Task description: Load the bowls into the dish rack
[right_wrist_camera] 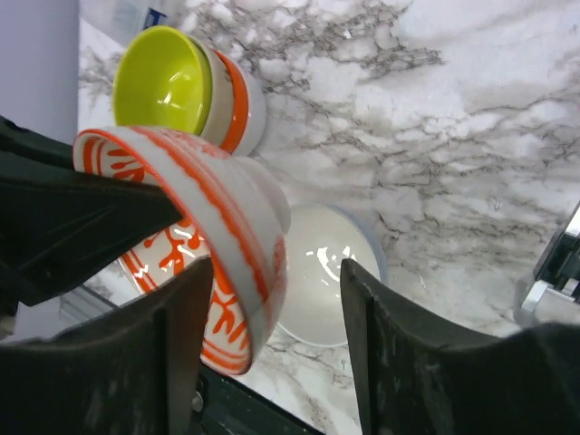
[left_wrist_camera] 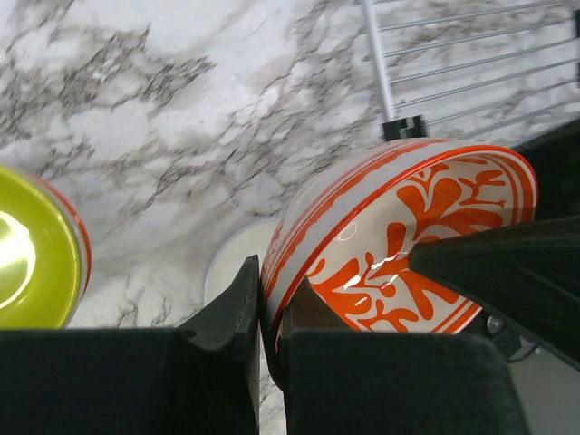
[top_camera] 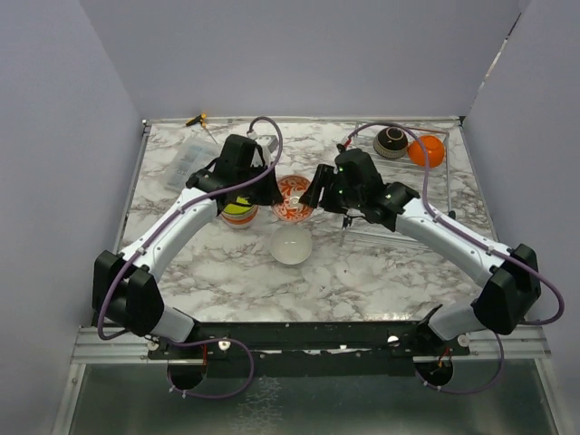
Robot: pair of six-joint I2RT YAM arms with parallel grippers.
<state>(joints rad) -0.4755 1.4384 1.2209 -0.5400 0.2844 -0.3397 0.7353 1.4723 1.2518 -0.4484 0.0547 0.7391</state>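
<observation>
- Holding the patterned bowl [left_wrist_camera: 399, 227] tilted over the desk [top_camera: 381, 272], my left fingers [left_wrist_camera: 237, 317] pinch its rim.
- Right fingers [right_wrist_camera: 381, 362] stand spread just beside it, gripping nothing.
- I'd seat them squarely over the opposite rim before letting go, then carry to the rack [left_wrist_camera: 471, 63].

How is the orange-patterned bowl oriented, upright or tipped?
Tipped: the patterned bowl hangs aslant, its rim pinched in the left gripper.
</observation>
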